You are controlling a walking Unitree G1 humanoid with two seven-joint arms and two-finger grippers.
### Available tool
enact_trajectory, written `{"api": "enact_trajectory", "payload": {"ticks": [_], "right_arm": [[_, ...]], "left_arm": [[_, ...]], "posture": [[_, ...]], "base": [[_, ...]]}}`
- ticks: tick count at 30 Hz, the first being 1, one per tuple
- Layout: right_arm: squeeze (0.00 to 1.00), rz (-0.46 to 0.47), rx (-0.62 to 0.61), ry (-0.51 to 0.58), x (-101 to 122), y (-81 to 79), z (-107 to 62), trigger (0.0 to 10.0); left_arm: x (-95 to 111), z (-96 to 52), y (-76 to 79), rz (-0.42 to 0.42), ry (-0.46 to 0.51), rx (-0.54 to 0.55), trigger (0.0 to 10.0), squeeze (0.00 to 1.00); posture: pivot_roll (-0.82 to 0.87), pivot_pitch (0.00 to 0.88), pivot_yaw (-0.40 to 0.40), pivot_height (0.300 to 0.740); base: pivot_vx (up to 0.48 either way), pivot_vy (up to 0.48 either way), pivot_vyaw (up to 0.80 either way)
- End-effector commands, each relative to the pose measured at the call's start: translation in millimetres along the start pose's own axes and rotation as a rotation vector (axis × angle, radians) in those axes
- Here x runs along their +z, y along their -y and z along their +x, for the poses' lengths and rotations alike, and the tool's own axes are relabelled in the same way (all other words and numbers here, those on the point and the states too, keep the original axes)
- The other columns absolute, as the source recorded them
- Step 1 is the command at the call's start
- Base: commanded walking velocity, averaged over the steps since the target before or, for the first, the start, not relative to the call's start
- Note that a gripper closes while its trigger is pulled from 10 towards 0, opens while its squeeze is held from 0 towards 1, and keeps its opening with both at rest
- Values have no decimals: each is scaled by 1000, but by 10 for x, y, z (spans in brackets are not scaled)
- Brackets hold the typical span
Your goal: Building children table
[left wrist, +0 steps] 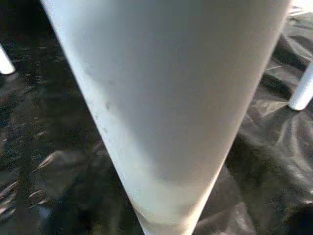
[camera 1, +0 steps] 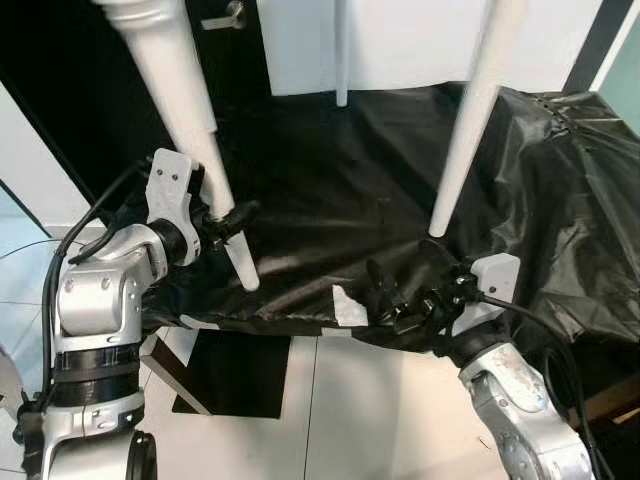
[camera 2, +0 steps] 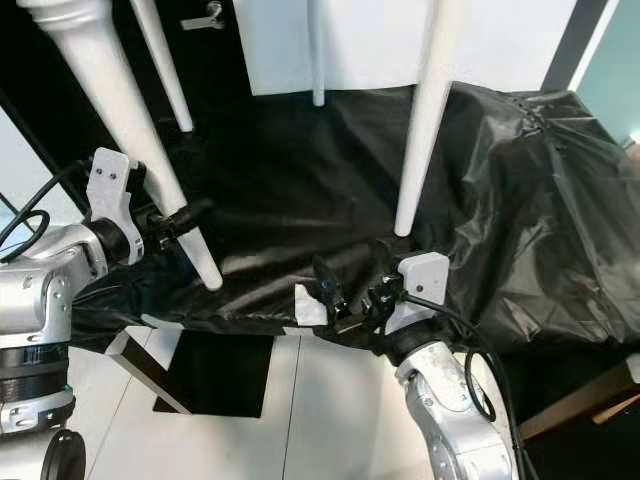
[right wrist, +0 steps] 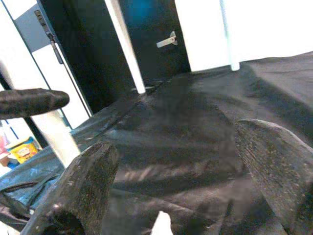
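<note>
Several white tapered table legs stand with their feet on a black plastic sheet (camera 1: 330, 190). My left gripper (camera 1: 226, 222) is shut on the near left leg (camera 1: 190, 130), partway up, well above its foot. That leg (left wrist: 161, 112) looms very close in the left wrist view. The near right leg (camera 1: 468, 120) stands free, and a thin far leg (camera 1: 342, 60) rises at the back. My right gripper (camera 1: 395, 300) is open at the sheet's front edge, below the near right leg, with nothing between its fingers (right wrist: 78, 196).
A black door with a metal handle (camera 1: 228, 17) and a white wall stand behind. A dark flat panel (camera 1: 240, 370) lies on the white tiled floor under the sheet's front edge. A white scrap (camera 1: 350, 308) pokes out beside my right gripper. Crumpled sheet piles up at the right (camera 1: 570, 200).
</note>
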State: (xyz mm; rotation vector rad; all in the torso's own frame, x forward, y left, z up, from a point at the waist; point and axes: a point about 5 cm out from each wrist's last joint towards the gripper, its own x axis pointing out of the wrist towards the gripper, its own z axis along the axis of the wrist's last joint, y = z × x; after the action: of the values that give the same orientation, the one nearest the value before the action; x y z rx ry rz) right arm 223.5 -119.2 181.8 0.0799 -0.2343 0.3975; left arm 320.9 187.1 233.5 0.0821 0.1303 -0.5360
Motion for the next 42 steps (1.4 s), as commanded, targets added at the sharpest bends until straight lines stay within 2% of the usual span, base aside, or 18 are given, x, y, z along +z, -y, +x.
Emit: {"api": "enact_trajectory", "payload": {"ticks": [1,4,5,6,8,13,14,19,24,29,31,32,34,35,38,39,41,42], "right_arm": [[0,6,8,-17,-23,2,7,10000],[0,-2,10,-14,-11,19,6,10000],[0,-2,10,-12,-8,20,4,10000],[0,-3,11,-11,-7,17,-1,10000],[0,-4,12,-10,-5,17,-7,10000],[0,-12,14,-17,-18,51,-20,10000],[0,-23,16,-20,-24,83,-10,10000],[0,-48,26,-51,-113,166,-4,10000],[0,-67,16,-121,-337,245,-66,10000],[0,-121,21,-223,-670,257,-189,10000],[0,-83,93,-242,-726,179,-205,10000],[0,-38,213,-283,-783,59,-258,10000],[0,-6,287,-316,-831,10,-315,10000],[0,3,352,-369,-922,19,-390,10000],[0,31,394,-437,-1066,60,-472,10000],[0,31,394,-437,-1066,60,-472,10000],[0,70,400,-529,-1294,130,-560,10000],[0,86,376,-587,-1450,185,-602,10000]], "left_arm": [[-5,-7,59,25,1,-97,10000,1000],[-22,-37,31,29,-14,-80,10000,1000],[-19,-54,39,27,-11,-92,10000,804],[-48,-102,32,45,-19,-95,10000,0],[-55,-144,21,63,-16,-89,10000,0],[-25,-438,-82,104,25,-60,10000,0],[-123,-592,-64,129,-12,-78,10000,0],[-380,-774,15,63,-29,-89,10000,0],[-714,-712,52,-38,-45,4,10000,0],[-1169,-538,253,-119,-63,60,10000,0],[-1290,-518,354,-130,-63,20,10000,0],[-1438,-526,491,-173,-77,-69,10000,0],[-1522,-552,612,-169,-64,-155,10000,0],[-1664,-602,741,-179,-100,-245,10000,0],[-1898,-647,840,-183,-198,-307,10000,0],[-1898,-647,840,-183,-198,-307,10000,0],[-2184,-621,847,-163,-305,-280,10000,0],[-2372,-568,820,-195,-372,-220,10000,0]], "posture": [[-1,1,50,740],[-6,0,48,740],[-6,0,48,740],[-5,0,49,740],[-5,0,48,740],[1,0,43,740],[9,0,38,740],[23,0,26,740],[36,0,18,740],[27,0,19,740],[25,0,18,740],[24,0,16,740],[25,0,11,740],[24,0,6,740],[27,0,0,740],[27,0,0,740],[29,0,-5,740],[35,0,-10,740]], "base": [[0,0,0],[0,0,0],[0,0,0],[0,0,0],[0,0,0],[0,0,0],[0,0,0],[0,0,0],[0,0,0],[0,0,0],[0,0,0],[0,0,0],[0,0,0],[0,0,0],[0,0,0],[0,0,0],[0,0,0],[0,0,0]]}}
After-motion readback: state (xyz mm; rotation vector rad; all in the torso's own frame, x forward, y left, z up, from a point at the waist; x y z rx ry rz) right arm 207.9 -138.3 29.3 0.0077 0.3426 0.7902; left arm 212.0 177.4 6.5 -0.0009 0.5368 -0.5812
